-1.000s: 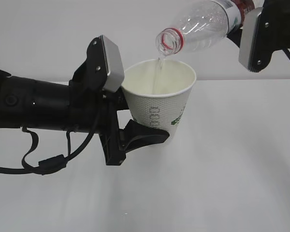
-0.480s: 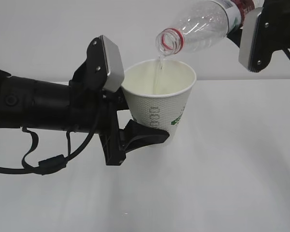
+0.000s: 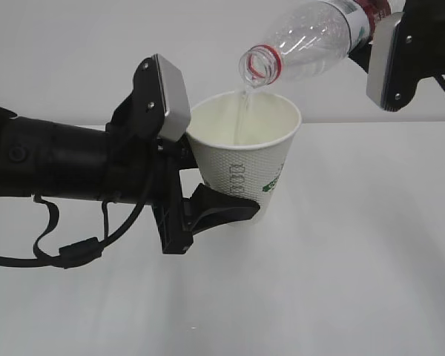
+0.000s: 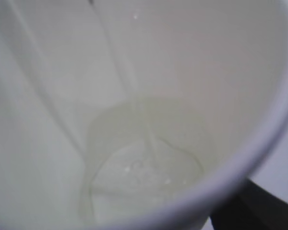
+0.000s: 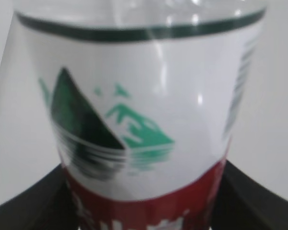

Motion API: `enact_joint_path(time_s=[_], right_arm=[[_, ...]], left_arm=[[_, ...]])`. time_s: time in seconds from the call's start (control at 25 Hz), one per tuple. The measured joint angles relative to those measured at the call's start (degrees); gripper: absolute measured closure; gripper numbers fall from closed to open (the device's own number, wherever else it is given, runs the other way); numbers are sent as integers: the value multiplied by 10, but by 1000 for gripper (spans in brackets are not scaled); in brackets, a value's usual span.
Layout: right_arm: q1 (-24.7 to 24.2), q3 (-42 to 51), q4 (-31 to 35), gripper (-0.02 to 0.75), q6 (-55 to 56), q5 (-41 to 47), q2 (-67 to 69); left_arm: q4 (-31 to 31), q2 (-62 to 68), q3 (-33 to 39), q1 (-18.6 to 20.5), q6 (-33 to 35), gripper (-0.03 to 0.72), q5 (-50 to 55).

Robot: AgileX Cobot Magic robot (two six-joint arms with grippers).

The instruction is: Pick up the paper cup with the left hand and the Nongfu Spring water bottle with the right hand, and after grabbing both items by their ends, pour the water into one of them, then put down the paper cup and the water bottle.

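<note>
Left tool [image 3: 208,189] clamped on paper cup [image 3: 245,159], right tool [image 3: 382,41] clamped on tilted Nongfu Spring water bottle [image 3: 311,44], thin water [image 3: 241,115] stream entering cup above tabletop [image 3: 356,259]

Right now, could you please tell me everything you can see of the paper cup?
The paper cup is white with a dotted embossed wall, dark vertical lettering and a green logo. It is held off the table, roughly upright, gripped near its base by the left hand. The water streams into its cream interior, where a shallow pool covers the bottom.
</note>
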Motion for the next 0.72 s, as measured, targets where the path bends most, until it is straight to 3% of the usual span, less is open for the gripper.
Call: enact_joint_path(time_s=[0.72], right_arm=[[0,0,0,223,-2,-1,0]], left_arm=[[0,0,0,0,0,187,0]])
